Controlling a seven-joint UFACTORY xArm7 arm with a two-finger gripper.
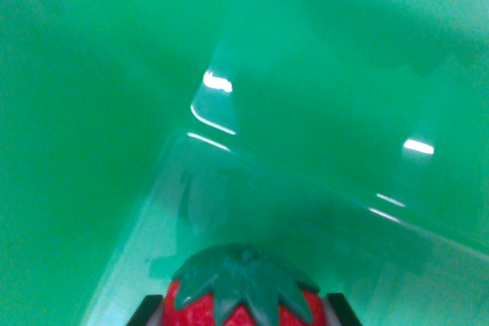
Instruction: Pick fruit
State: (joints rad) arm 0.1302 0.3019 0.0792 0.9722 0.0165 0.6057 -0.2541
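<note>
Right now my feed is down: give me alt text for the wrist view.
A red strawberry with a dark green leafy cap sits at the bottom edge between the two black jaws of the gripper. Around it is the glossy inside of a green bin, with bright light reflections on its walls.
</note>
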